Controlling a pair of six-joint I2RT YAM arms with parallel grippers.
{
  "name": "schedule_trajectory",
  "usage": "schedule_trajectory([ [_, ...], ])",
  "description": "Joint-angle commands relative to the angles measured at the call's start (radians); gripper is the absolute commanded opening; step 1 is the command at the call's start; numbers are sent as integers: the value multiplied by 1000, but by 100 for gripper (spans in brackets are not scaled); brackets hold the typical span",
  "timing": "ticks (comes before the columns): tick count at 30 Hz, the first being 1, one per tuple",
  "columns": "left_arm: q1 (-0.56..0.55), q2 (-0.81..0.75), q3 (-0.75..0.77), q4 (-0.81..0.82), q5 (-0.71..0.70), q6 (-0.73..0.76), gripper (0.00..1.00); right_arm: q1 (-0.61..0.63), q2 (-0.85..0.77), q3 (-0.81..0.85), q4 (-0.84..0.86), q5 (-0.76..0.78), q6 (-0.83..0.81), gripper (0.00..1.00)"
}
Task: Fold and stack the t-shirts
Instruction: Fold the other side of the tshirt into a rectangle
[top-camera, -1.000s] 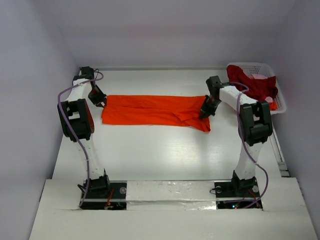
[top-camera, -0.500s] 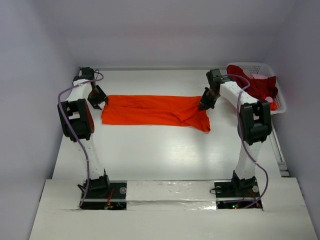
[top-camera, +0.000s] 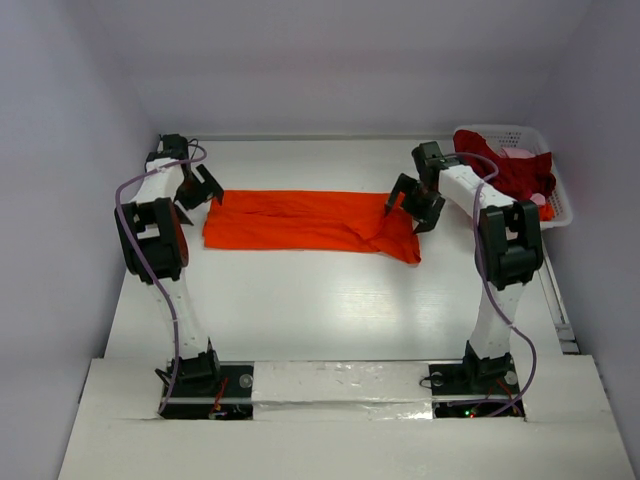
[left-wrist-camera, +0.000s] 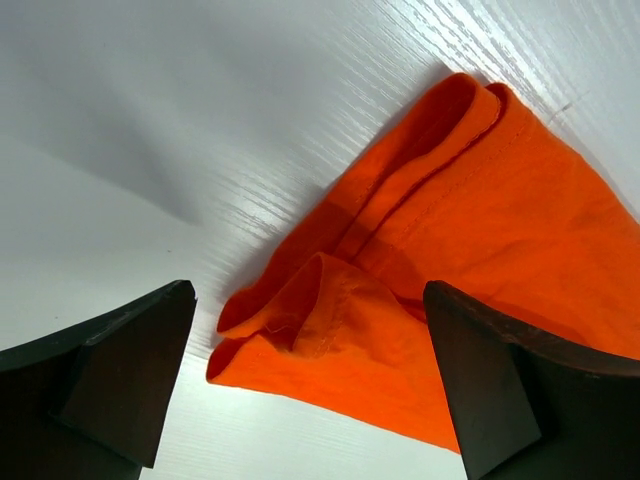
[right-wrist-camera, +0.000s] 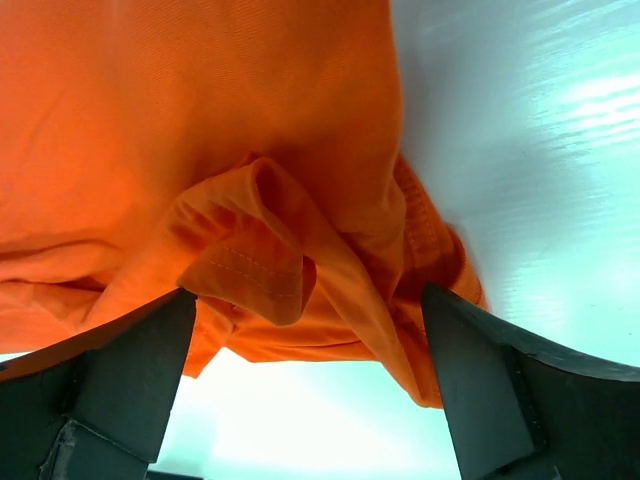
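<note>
The bright orange-red t-shirt (top-camera: 300, 220) lies folded into a long band across the table. My left gripper (top-camera: 204, 190) stands open just above the band's left end; the rumpled corner (left-wrist-camera: 330, 320) lies loose between the wide jaws. My right gripper (top-camera: 408, 207) is open over the right end, where a bunched fold (right-wrist-camera: 270, 260) rests free on the table. A dark crimson t-shirt (top-camera: 505, 168) with a bit of pink cloth (top-camera: 520, 154) fills the basket at the back right.
The white lattice basket (top-camera: 556, 200) stands at the back right corner, close behind my right arm. White walls close in the table (top-camera: 320, 310) on the left, back and right.
Both grippers have opened and let go of the orange shirt's ends. The right end has dropped to the table, and the right gripper moved slightly back and left.
</note>
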Motion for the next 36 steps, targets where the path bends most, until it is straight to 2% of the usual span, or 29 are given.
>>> schedule_trajectory([
  [1,5,-110,-3,6,-60,-11,99,-9,-54,-2,35,41,-7,100],
  [9,5,-221,29,27,-115,-26,99,-9,-142,77,3,192,-76,100],
  [11,5,-250,43,29,-103,-25,99,-9,-166,91,-5,210,-78,96],
  [12,5,-259,43,32,-92,-23,99,-9,-175,104,-5,210,-78,94],
  [14,5,-277,24,49,-45,-20,98,-9,-194,116,-2,206,-82,72],
  [15,5,-284,11,60,-7,-19,79,-9,-194,123,-3,199,-87,59],
  [16,5,-293,-4,82,20,-19,62,-9,-189,151,-17,196,-91,23],
  [17,5,-294,-32,90,61,-23,41,-9,-179,169,-29,193,-94,4],
  [18,5,-297,-44,93,69,-29,0,-9,-153,188,-43,190,-97,0],
  [21,-4,-294,-87,126,162,-23,0,-9,-84,252,-58,133,-122,0],
  [28,-64,-184,-59,87,205,33,0,-9,117,401,-135,-55,-185,0],
  [36,-111,-115,-23,29,246,50,0,11,79,320,-102,-68,-168,0],
])
